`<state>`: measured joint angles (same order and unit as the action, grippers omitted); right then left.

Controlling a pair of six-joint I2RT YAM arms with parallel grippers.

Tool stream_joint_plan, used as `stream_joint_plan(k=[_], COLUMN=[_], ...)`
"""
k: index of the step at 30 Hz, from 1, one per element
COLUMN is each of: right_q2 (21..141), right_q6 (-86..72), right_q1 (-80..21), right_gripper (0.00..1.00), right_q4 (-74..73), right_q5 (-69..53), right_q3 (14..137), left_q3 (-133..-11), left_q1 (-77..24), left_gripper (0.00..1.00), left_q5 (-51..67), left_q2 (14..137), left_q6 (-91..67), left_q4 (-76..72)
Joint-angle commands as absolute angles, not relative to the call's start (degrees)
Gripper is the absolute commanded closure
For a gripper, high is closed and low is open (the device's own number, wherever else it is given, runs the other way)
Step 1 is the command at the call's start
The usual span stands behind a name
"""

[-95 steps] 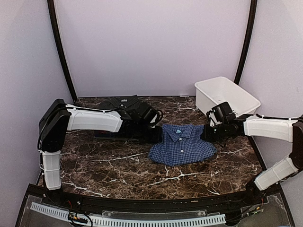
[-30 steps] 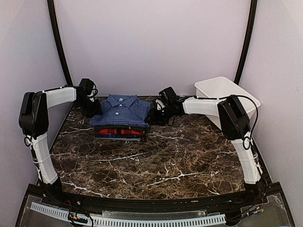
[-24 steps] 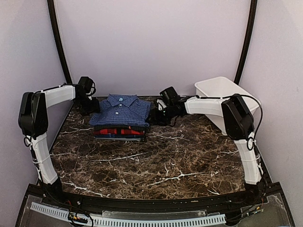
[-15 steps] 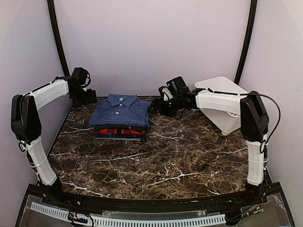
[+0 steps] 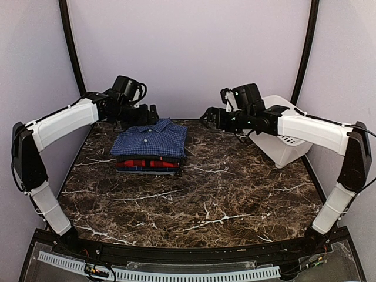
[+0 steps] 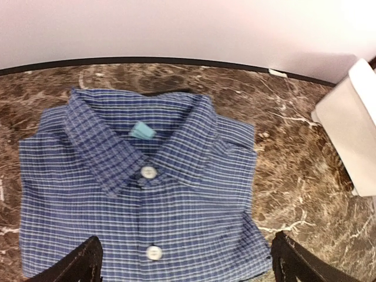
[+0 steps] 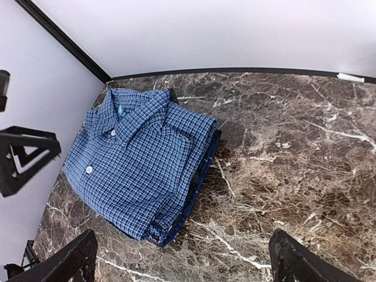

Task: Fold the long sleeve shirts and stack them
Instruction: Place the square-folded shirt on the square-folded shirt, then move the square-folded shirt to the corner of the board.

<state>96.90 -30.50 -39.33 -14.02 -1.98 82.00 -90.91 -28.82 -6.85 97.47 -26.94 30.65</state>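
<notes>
Bright, even light; a soft shadow lies beside the shirts (image 7: 135, 158). The wall (image 6: 176, 23) glares pale in the wrist views; the left one is motion-blurred.

Folded blue check shirt (image 7: 138, 158) tops a stack (image 7: 202, 170), left of centre.
Collar toward the upper left; the right tool (image 7: 185, 264) shows fingers spread wide at both lower corners, above the marbled tabletop (image 7: 305, 158).

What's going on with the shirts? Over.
Open, empty: left gripper, right gripper. Folded blue shirt tops stack. White basket apart, right.
</notes>
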Motion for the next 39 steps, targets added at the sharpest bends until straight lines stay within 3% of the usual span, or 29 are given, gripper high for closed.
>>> stream_joint_plan(k=[1, 10, 24, 39], right_q2=[89.65, 80.14, 73.26, 72.39], right_q6=[-29.74, -30.09, -30.25, -31.16], right_q1=[-39.38, -39.20, -39.01, -38.85], right_gripper=[0.02, 0.01, 0.01, 0.01], right_q4=[-8.55, -6.77, -9.02, -9.43], right_q5=[4.08, 8.65, 11.38, 10.50], right_q3=[77.93, 70.27, 64.95, 62.14], left_q3=[-93.15, -108.82, -130.09, -130.78], left_q1=[-34.66, -44.74, -45.88, -44.37], left_gripper=[0.01, 0.01, 0.01, 0.01], left_q5=[-5.22, -5.10, -3.44, -7.88], left_q2=[101.57, 119.45, 139.84, 145.20], left_q6=[-28.22, -26.51, -28.96, -32.79], left_q4=[26.55, 27.52, 30.25, 32.87])
